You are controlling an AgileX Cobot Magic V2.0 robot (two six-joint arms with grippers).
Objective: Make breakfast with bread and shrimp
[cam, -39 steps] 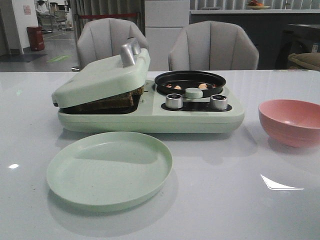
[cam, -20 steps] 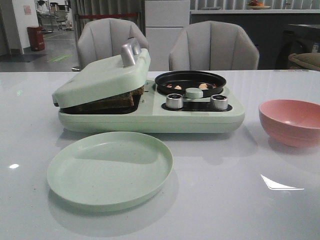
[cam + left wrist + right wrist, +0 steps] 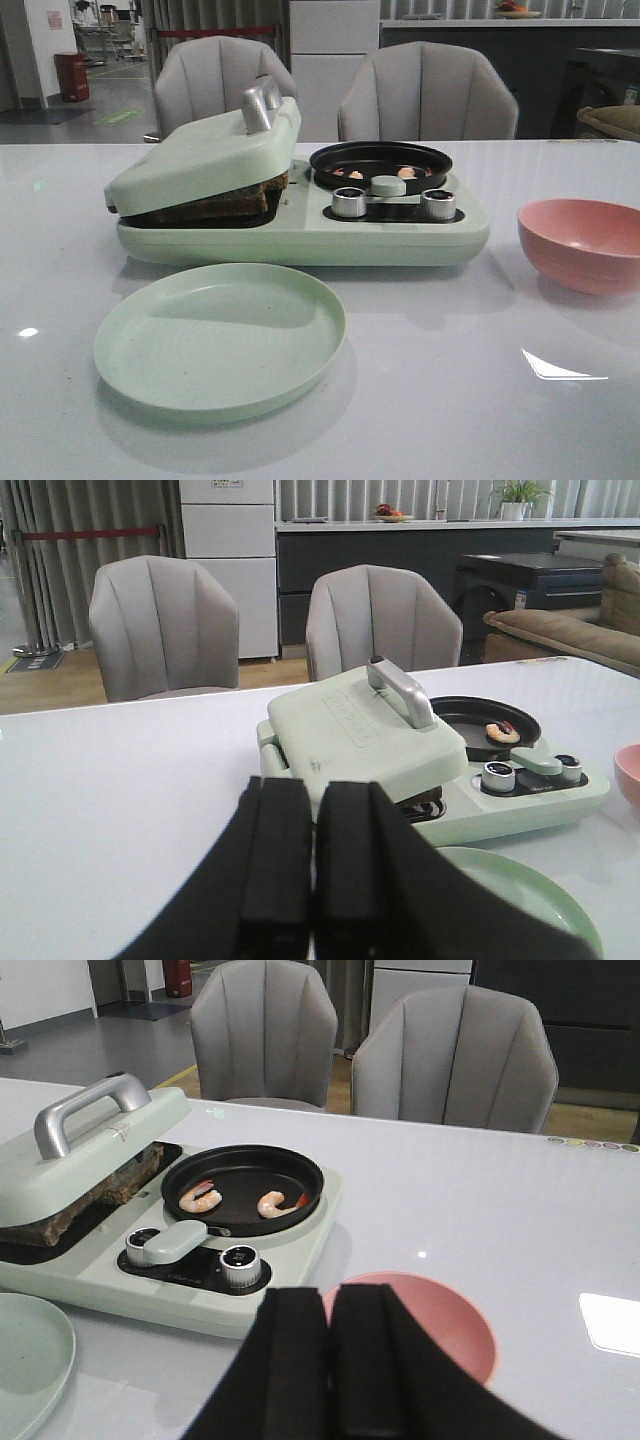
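Lid (image 3: 205,155) hides most of the bread (image 3: 225,203).

Two grey chairs (image 3: 330,90) behind the white table (image 3: 480,400); a red bin (image 3: 71,76) far left

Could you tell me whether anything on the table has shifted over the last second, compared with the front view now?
Nothing has visibly changed. The bread still sits under the tilted lid, the shrimp lie in the black pan, and the green plate and pink bowl stay where they were. No pincer enters the front view in any frame.
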